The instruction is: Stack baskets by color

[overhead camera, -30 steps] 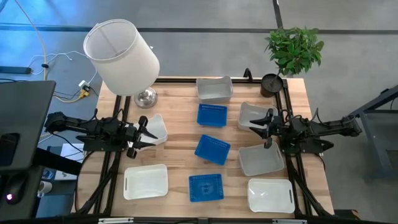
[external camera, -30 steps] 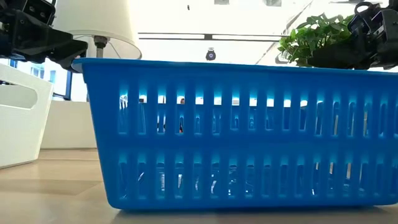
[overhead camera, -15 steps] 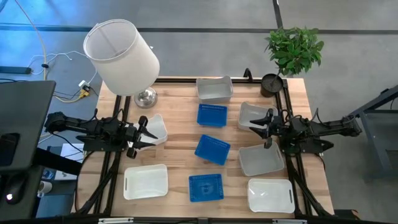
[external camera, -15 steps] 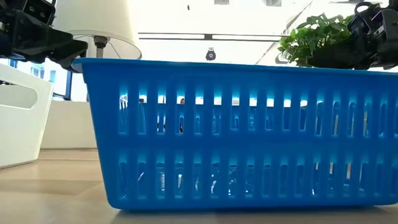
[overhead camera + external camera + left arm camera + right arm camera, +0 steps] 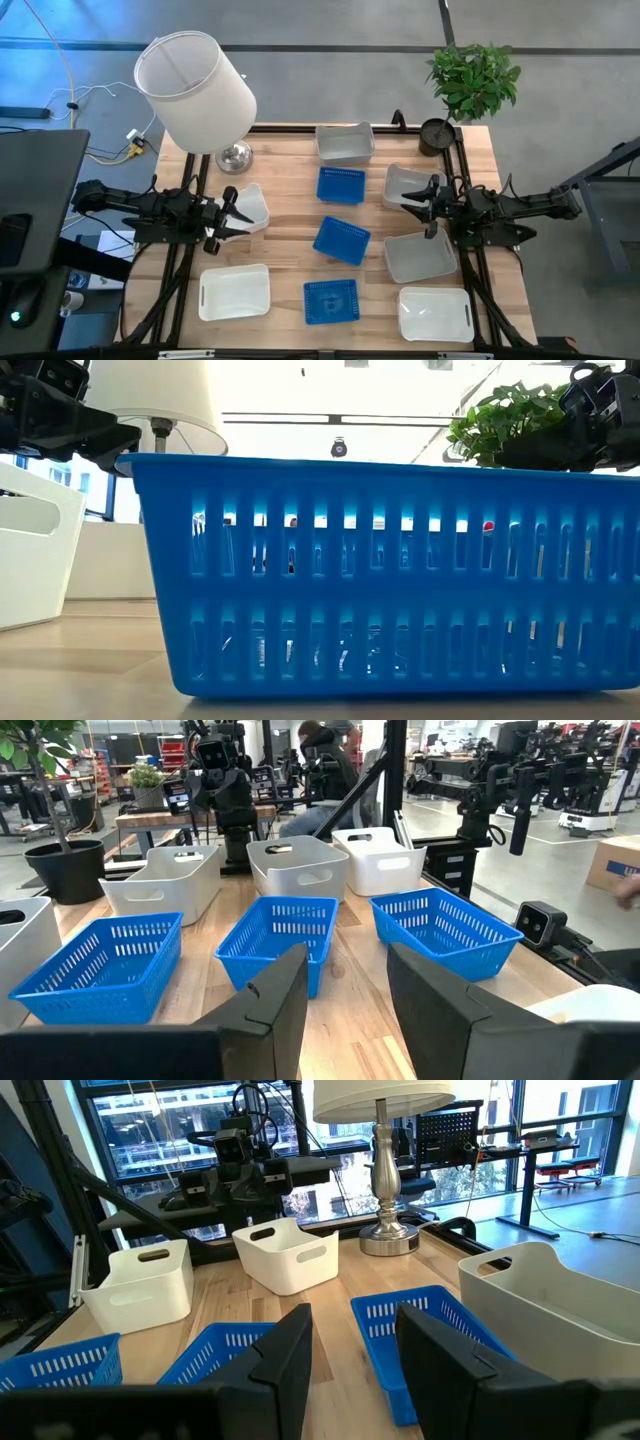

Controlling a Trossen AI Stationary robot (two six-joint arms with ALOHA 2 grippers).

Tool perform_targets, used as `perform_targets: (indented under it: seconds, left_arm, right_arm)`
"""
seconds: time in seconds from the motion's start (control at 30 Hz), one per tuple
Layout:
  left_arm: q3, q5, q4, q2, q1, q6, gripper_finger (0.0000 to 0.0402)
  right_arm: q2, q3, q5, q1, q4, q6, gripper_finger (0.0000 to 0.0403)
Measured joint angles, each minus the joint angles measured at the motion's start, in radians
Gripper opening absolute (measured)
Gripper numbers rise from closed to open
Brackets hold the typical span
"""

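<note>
Three blue baskets [image 5: 341,185] [image 5: 341,240] [image 5: 330,301] rest on their bottoms in a row down the middle of the wooden table. Several grey and white baskets stand around them: one grey at the far edge [image 5: 345,142], two white on the left [image 5: 250,207] [image 5: 234,292], two grey and one white on the right [image 5: 408,185] [image 5: 420,257] [image 5: 435,313]. My left gripper [image 5: 232,212] [image 5: 345,1010] hovers level at the left white basket's edge, open and holding nothing. My right gripper [image 5: 425,207] [image 5: 355,1365] hovers level between two right grey baskets, open and holding nothing.
A lamp with a large white shade [image 5: 195,90] and a metal foot [image 5: 235,155] stands at the far left corner. A potted plant [image 5: 472,80] stands at the far right corner. In the low view the nearest blue basket [image 5: 390,575] fills the picture.
</note>
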Motion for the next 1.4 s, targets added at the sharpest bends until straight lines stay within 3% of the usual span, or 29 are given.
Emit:
perform_targets:
  seconds: [0.4, 1.4]
  left_arm:
    - [0.000, -0.054, 0.000, 0.000, 0.000, -0.026, 0.0127]
    - [0.000, -0.053, 0.000, 0.000, 0.000, -0.027, 0.0127]
  right_arm:
    - [0.000, 0.000, 0.000, 0.000, 0.000, 0.000, 0.0135]
    - [0.000, 0.000, 0.000, 0.000, 0.000, 0.000, 0.0135]
